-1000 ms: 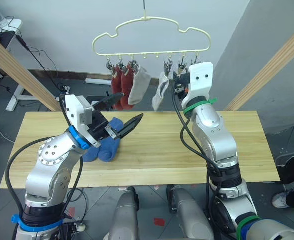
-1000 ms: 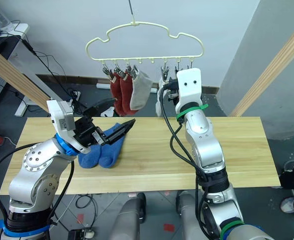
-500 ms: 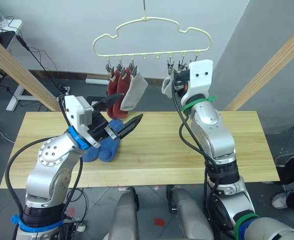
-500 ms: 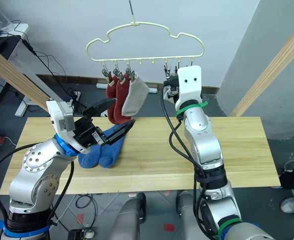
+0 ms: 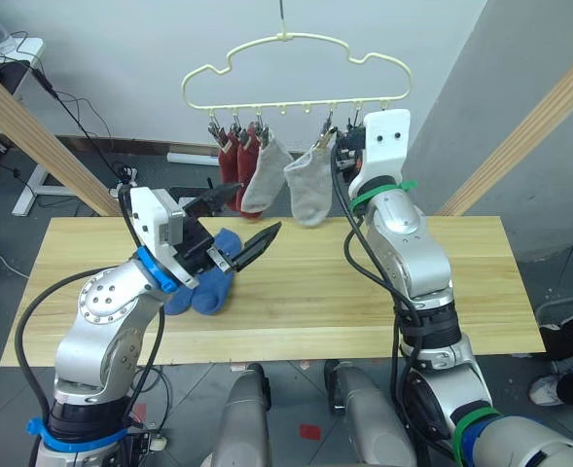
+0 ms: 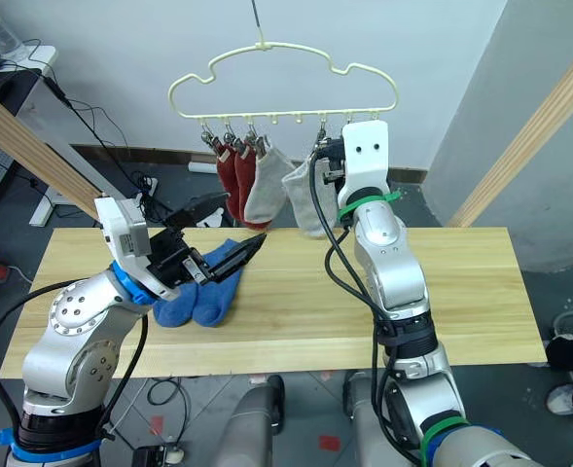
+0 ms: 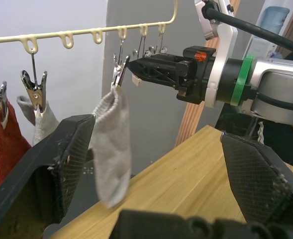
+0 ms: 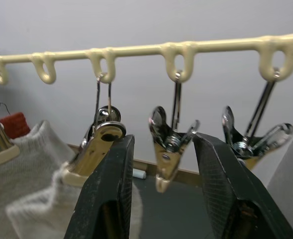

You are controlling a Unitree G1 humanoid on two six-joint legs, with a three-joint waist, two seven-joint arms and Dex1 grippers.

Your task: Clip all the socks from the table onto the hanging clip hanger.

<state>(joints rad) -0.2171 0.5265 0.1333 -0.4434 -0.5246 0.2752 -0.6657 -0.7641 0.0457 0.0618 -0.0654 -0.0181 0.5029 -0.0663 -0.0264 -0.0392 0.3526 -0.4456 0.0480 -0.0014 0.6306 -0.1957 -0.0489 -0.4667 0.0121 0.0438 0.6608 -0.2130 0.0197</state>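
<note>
From the head camera, the pale cream-yellow cloud-shaped wire clip hanger (image 5: 296, 73) carries two rust red socks (image 5: 237, 161) and two light grey socks (image 5: 310, 190), while two blue ankle socks (image 5: 203, 282) lie on the light wooden plank table (image 5: 364, 292) under the left gripper (image 5: 239, 226), its fingers spread and empty. In the left wrist view, the right gripper (image 7: 136, 67) points at a metal clip (image 7: 119, 69) holding a grey sock. In the right wrist view, its fingers (image 8: 109, 194) stand apart and empty level with the clips.

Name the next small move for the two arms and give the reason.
Probably keep the left gripper still and move the right gripper left to the clip on the nearest grey sock. The left gripper's jaws are open and empty well above the blue pair, the last on the table. Two red and two grey socks already hang from the clip hanger, and the right gripper is empty.
</note>
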